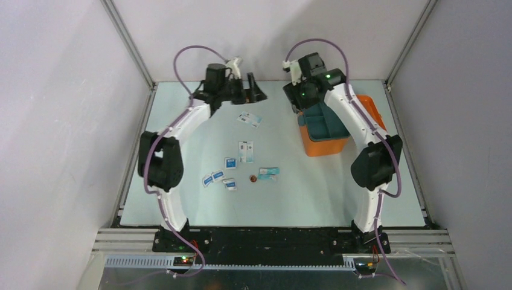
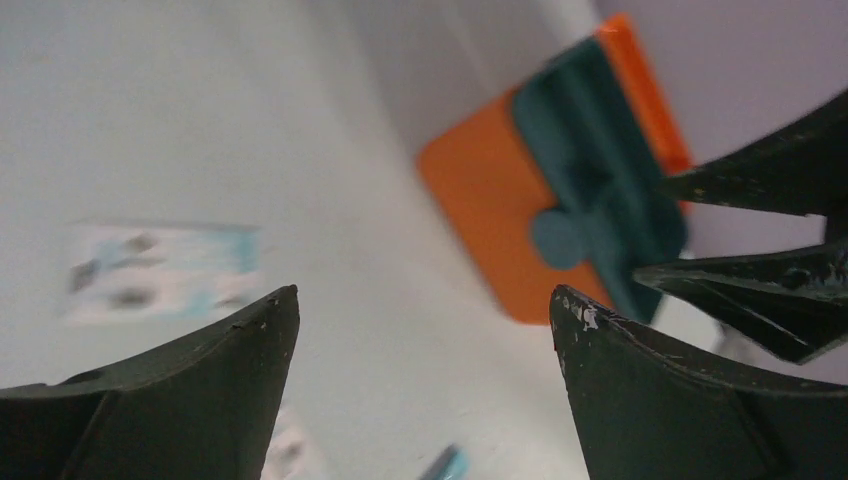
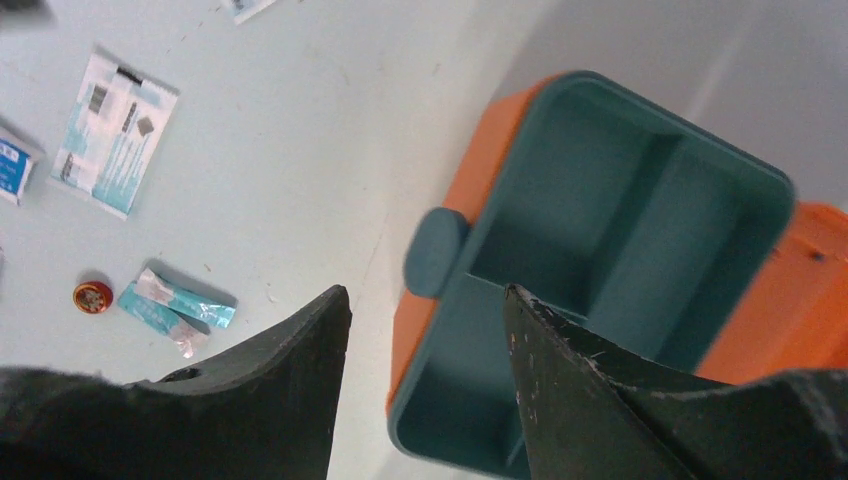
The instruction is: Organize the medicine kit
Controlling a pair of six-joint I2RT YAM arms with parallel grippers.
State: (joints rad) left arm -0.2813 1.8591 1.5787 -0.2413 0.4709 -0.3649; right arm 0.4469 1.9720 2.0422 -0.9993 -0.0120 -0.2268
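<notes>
The medicine kit (image 1: 324, 147) is an orange box at the right back of the table, its lid (image 1: 369, 107) swung open to the right and a teal divided tray (image 3: 620, 230) inside. My right gripper (image 3: 425, 292) hovers open over the kit's left rim, one finger above the tray and one above the table, next to the round teal latch tab (image 3: 436, 250); in the top view the right gripper (image 1: 297, 107) is at the kit's far left corner. My left gripper (image 1: 249, 92) is wide open at the back middle, and the left wrist view shows the left gripper (image 2: 422, 296) empty, with the kit ahead to the right.
Several small white and blue packets lie on the table's middle (image 1: 245, 151), one nearer the back (image 1: 249, 118). Two teal sachets (image 3: 175, 305) and a small red round tin (image 3: 92, 296) lie beside them. Enclosure walls stand close behind the kit.
</notes>
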